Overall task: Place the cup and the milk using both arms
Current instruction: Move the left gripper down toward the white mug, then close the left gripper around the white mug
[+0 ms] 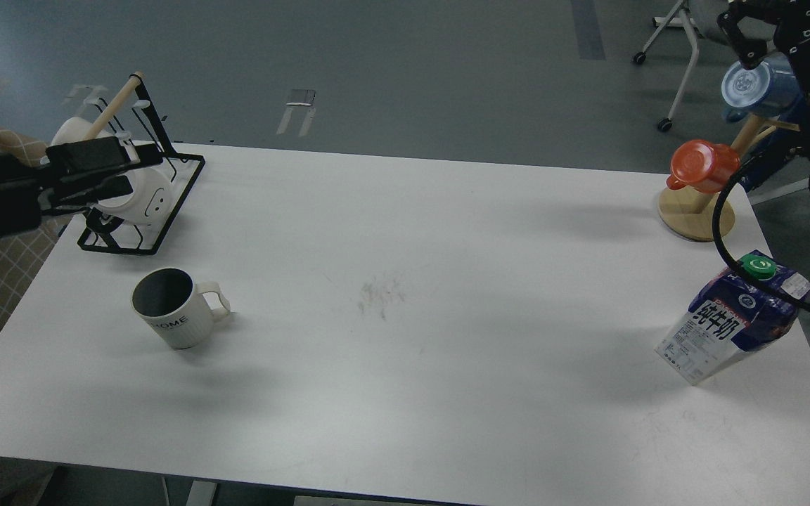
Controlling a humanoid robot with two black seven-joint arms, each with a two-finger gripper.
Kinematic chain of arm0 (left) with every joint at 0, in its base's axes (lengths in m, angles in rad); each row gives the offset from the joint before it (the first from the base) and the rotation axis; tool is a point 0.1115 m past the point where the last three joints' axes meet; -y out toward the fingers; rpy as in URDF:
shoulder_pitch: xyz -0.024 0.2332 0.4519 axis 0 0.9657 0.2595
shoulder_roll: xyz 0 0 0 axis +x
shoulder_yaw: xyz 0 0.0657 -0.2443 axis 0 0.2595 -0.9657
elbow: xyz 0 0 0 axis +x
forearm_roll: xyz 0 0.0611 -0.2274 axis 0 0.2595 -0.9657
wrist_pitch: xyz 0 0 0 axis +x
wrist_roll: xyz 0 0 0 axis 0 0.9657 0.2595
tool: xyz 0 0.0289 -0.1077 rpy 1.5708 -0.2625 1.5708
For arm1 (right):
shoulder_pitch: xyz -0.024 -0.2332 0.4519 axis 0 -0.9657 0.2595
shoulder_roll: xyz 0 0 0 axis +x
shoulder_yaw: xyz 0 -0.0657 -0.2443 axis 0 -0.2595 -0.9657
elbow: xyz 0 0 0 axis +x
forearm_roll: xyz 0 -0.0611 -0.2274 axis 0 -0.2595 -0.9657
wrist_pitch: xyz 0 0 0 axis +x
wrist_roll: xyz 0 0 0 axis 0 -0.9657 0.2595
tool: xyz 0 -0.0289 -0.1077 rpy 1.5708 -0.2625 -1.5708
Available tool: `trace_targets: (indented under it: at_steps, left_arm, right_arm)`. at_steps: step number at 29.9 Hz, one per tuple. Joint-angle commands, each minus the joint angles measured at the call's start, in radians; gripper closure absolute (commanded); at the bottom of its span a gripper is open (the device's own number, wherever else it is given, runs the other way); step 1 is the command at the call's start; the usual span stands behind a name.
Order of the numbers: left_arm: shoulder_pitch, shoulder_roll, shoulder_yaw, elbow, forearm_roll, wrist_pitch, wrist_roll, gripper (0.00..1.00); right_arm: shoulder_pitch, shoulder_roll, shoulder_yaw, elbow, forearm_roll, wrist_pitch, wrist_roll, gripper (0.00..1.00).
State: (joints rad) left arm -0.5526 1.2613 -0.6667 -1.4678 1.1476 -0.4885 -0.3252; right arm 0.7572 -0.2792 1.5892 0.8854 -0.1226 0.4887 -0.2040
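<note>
A white table [405, 295] holds the cup [174, 308] upright at its left side, handle pointing right, and the milk [735, 320] standing near the right edge, green cap up. The left gripper [120, 172] hangs above the table's far-left corner in front of a black wire rack [166, 211] carrying a white smiley mug [145, 197]; whether its fingers are apart or together cannot be told. The right gripper [746, 28] sits high at the far right, beside a blue cup [756, 88] and an orange cup [704, 165] on a wooden stand [693, 214]; its fingers' state cannot be told either. Both grippers are well apart from cup and milk.
</note>
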Motion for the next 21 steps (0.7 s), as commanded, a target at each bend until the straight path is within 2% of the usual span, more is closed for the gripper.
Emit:
trace_targets:
  at_steps: [1,6,9,13,16,18,20,21]
  left_arm:
    - [0.002,-0.061,0.012,-0.045,0.264,0.0,0.0,0.04]
    - [0.02,-0.121,0.062,-0.051,0.567,0.0,-0.002,0.04]
    - [0.025,-0.117,0.119,-0.048,0.678,0.004,-0.024,0.04]
    - [0.031,-0.057,0.232,-0.037,0.724,0.164,-0.06,0.04]
    - [0.031,-0.054,0.26,-0.022,0.727,0.179,-0.06,0.06]
    - [0.031,-0.06,0.262,-0.019,0.727,0.179,-0.061,0.13]
    - [0.031,-0.065,0.262,-0.019,0.727,0.179,-0.061,0.27]
    - [0.031,-0.066,0.262,-0.019,0.727,0.179,-0.061,0.46]
  right_arm:
    - [-0.007,0.0,0.015,0.003,0.0,0.0,0.0,0.0]
    - [-0.019,-0.002,0.038,0.007,0.0,0.0,-0.002,0.0]
    - [-0.022,-0.003,0.057,0.009,0.0,0.0,-0.002,0.0]
    - [-0.036,-0.017,0.077,0.01,0.0,0.0,-0.002,0.0]
    - [-0.039,-0.017,0.078,0.01,0.0,0.0,-0.002,0.0]
    - [-0.041,-0.014,0.078,0.012,0.001,0.0,-0.002,0.0]
    - [-0.041,-0.009,0.077,0.014,0.001,0.0,-0.002,0.0]
    - [-0.041,-0.008,0.077,0.014,0.001,0.0,-0.002,0.0]
